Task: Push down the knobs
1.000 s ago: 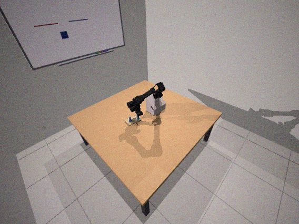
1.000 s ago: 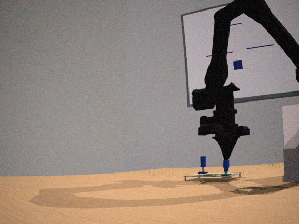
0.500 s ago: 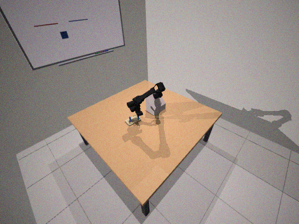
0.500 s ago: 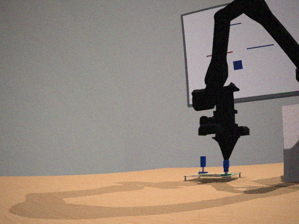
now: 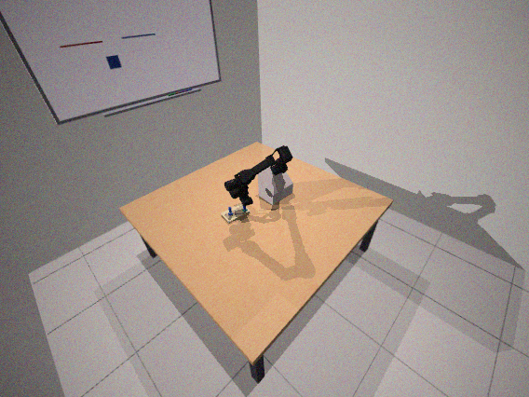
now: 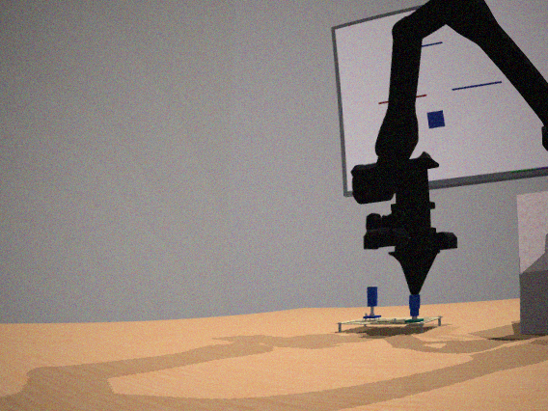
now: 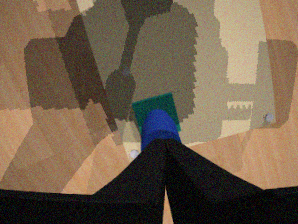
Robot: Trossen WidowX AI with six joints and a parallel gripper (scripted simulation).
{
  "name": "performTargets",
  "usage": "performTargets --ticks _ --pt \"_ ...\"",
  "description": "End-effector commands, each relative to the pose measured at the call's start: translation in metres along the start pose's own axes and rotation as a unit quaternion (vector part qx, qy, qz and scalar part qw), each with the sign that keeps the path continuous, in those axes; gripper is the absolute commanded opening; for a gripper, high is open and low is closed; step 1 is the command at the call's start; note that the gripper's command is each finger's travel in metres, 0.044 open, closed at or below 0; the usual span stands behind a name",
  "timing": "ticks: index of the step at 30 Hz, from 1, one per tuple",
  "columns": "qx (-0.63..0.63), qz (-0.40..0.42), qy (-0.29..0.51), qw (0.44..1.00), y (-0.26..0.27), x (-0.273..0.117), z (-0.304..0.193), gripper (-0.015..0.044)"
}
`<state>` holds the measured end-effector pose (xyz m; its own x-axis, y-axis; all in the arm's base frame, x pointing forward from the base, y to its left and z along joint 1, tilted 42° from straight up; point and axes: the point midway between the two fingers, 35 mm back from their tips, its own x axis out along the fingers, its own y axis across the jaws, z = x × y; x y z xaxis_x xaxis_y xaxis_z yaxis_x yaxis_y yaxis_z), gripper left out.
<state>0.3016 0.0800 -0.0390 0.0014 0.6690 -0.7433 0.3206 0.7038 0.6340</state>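
The circuit board [image 5: 227, 219] [image 6: 354, 321] [image 7: 210, 131] stands on short legs on the table. One blue knob [image 6: 371, 296] [image 5: 230, 211] stands upright on its shaft, with a length of bare shaft showing below it above a blue potentiometer [image 6: 371, 316]. The other blue knob [image 6: 414, 305] [image 7: 159, 125] is on the shaft of a green potentiometer [image 7: 145, 104], with only a small gap showing beneath it in the exterior view. My gripper [image 6: 415, 293] [image 7: 162, 148] is shut and empty, its tips at the top of this second knob. Whether they press on it cannot be told.
A grey box [image 5: 276, 187] [image 6: 533, 299] stands under the arm's base on the table, to the right of the board in the exterior view. The arm's shadow falls over the board and table.
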Motion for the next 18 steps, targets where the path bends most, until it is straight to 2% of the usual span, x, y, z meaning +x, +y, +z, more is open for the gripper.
performTargets --ticks 1,18 --pt "-0.011 -0.001 0.006 1.0 0.002 0.012 0.0 0.0" --pt "-0.011 -0.001 0.006 1.0 0.002 -0.002 0.001 0.0"
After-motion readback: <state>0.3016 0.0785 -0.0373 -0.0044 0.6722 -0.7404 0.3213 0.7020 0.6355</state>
